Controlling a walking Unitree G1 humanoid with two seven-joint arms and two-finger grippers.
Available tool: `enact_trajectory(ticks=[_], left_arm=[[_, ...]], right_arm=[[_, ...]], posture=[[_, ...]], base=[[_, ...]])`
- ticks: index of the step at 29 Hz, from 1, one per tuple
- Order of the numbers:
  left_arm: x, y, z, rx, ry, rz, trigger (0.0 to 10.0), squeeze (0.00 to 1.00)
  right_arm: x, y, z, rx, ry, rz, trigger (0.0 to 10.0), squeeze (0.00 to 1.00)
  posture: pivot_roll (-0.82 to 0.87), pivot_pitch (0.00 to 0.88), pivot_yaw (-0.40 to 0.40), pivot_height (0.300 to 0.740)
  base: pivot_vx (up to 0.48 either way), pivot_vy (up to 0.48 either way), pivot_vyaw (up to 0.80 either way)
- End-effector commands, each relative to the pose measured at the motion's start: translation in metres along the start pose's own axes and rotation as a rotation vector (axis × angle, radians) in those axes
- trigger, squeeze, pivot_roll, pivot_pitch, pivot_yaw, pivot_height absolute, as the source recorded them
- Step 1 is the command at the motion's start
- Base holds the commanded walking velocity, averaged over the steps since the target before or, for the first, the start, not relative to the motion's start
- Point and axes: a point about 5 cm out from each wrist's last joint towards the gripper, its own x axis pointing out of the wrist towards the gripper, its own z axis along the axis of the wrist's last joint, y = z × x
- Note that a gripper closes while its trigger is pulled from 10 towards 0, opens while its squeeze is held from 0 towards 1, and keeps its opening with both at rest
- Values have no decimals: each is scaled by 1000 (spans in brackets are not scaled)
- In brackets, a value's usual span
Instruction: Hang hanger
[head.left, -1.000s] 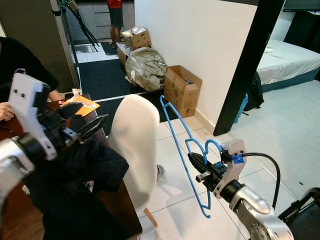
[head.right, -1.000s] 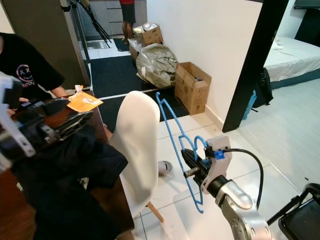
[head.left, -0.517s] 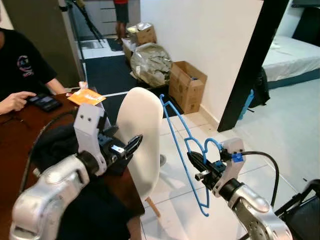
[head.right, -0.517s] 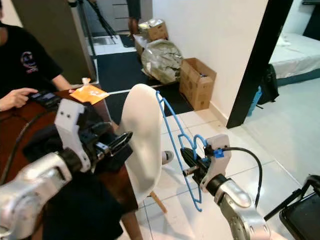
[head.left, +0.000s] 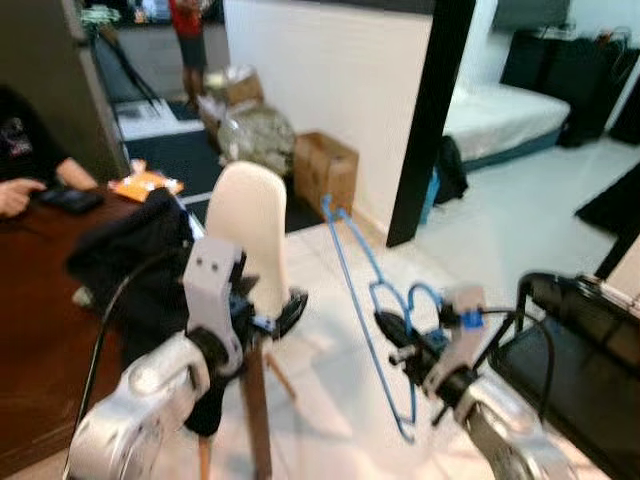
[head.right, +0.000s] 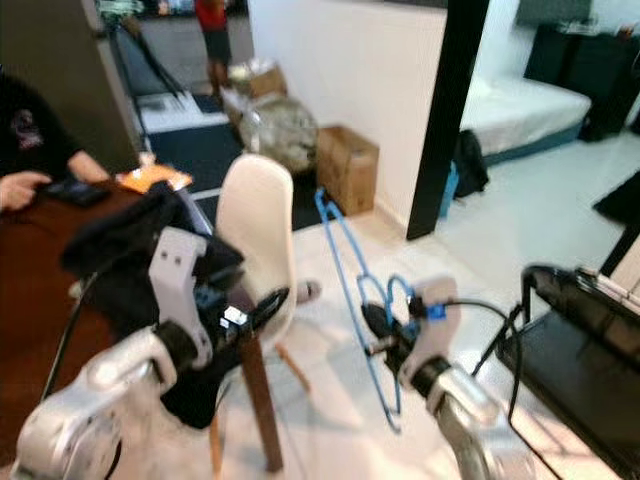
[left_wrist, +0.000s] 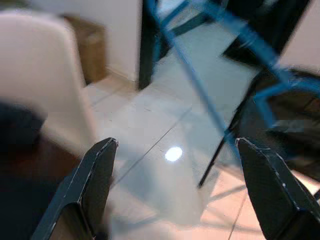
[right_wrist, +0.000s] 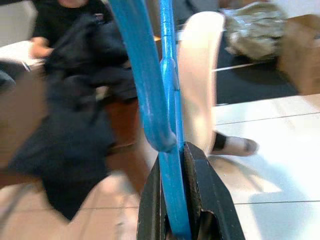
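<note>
A blue plastic hanger stands nearly upright in front of me, over the pale tiled floor. My right gripper is shut on its lower part near the hook, and the right wrist view shows the black fingers clamped on the blue bar. My left gripper is raised beside the white chair, left of the hanger and apart from it. Its two fingers stand wide open with nothing between them, and the hanger crosses the left wrist view beyond them.
A dark garment lies heaped on the brown table, where a person sits. A cardboard box and bags stand by the white wall. A black door post leads to a bed. A black stand is at the right.
The whole view has swung to the right and blurred, so the camera moved. My left arm has come down from the garment to the chair's front. The right gripper still holds the hanger.
</note>
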Motion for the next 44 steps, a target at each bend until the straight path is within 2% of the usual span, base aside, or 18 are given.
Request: enact_trajectory(ticks=[1, 3, 6, 7, 8, 9, 10, 13, 20, 23, 25, 26, 39, 42, 44], left_arm=[[-1, 0, -10, 26, 36, 10, 10000, 0], [-2, 1, -14, 31, 42, 25, 10000, 0], [-11, 11, -31, 86, 118, 139, 10000, 0], [-17, 20, -40, 110, 156, 231, 10000, 0], [-17, 20, -40, 110, 156, 231, 10000, 0], [-22, 26, -43, 116, 171, 287, 10000, 0], [-22, 26, -43, 116, 171, 287, 10000, 0], [-32, 36, -47, 117, 174, 397, 10000, 0], [-41, 44, -45, 123, 113, 491, 10000, 0], [-43, 41, -39, 152, 28, 497, 10000, 0], [-43, 41, -39, 152, 28, 497, 10000, 0], [-41, 39, -37, 171, -4, 489, 10000, 0], [-37, 41, -33, 199, -23, 501, 10000, 0], [-36, 42, -33, 202, -26, 501, 10000, 0], [-33, 40, -33, 195, -38, 475, 10000, 0]], right_arm=[[-2, 0, 1, 11, -16, 2, 10000, 0], [-2, 0, 1, 11, -16, 3, 10000, 0], [-1, 3, 0, -30, 6, 24, 10000, 0], [-1, 4, -1, -46, 14, 33, 10000, 0], [-1, 4, -1, -46, 14, 33, 10000, 0], [-1, 5, -1, -50, 15, 37, 10000, 0], [-1, 5, -1, -50, 15, 37, 10000, 0], [-1, 5, -1, -56, 17, 43, 10000, 0], [0, 7, -2, -65, 21, 55, 10000, 0], [0, 7, -1, -65, 16, 58, 10000, 0], [0, 7, -1, -65, 16, 58, 10000, 0], [1, 7, 0, -60, 8, 62, 10000, 0], [1, 8, 0, -45, -2, 76, 10000, 0], [1, 7, 0, -31, -9, 74, 10000, 0], [1, 3, 1, 11, -21, 51, 10000, 0]], posture=[[23, 0, 3, 740], [23, 0, 3, 740], [25, 0, 4, 740], [28, 0, 3, 740], [28, 0, 3, 740], [28, 0, 3, 740], [28, 0, 3, 740], [32, 0, 1, 740], [31, 0, 6, 740], [45, 0, 7, 740], [45, 0, 7, 740], [44, 0, 12, 740], [61, 0, 0, 740], [61, 0, -3, 740], [57, 0, -4, 740]], base=[[-240, 0, 0], [0, 0, 0], [0, 0, 419], [0, 0, 800], [0, 0, 800], [0, 0, 800], [0, 0, 800], [0, 0, 800], [0, 0, 800], [0, 0, 800], [0, 0, 800], [0, 0, 800], [0, 0, 800], [0, 0, 800], [120, 0, 0]])
